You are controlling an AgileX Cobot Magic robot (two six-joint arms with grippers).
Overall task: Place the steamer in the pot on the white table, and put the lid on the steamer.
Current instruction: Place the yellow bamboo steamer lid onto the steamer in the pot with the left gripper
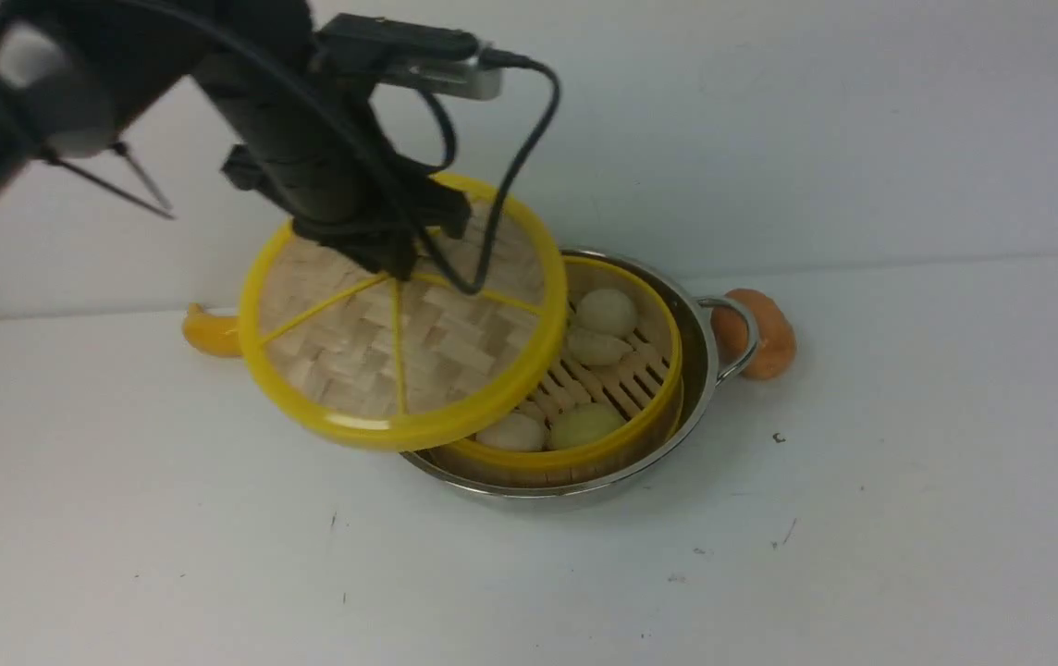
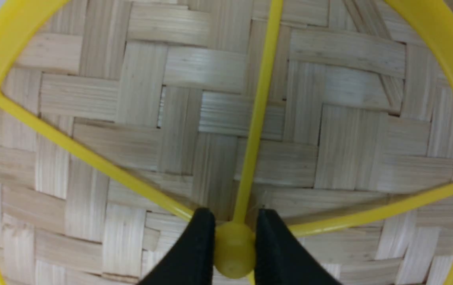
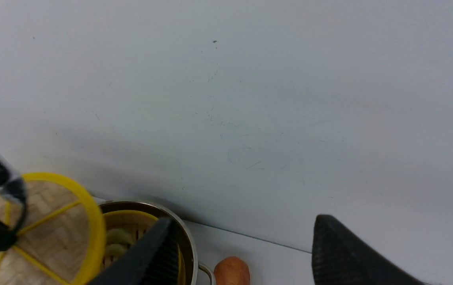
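**Left gripper.** The left gripper is closed down to a narrow gap. Its two black fingers clamp the small yellow central knob of the flat round woven-bamboo lid with yellow rim and yellow spokes. In the front view, the lid hangs tilted, with its lower edge toward the camera.

**Lid position.** In the front view, the lid covers the 9 o'clock side of the wide shiny stainless-steel pot. It cannot be determined whether the lid's rim touches the pot.

**Pot and steamer.** The pot stands on the plain white table. The round bamboo steamer with yellow rim and slatted floor sits inside the pot. Four pale round buns lie on the steamer floor.

**Adjacent items.** An orange rounded object lies at 3 o'clock of the pot, just beside the looped metal handle. A yellow-orange object lies at 9 o'clock, partly hidden behind the lid.

**Right gripper.** The right gripper is spread wide. Nothing is between its fingers. It is seen only in the right wrist view.
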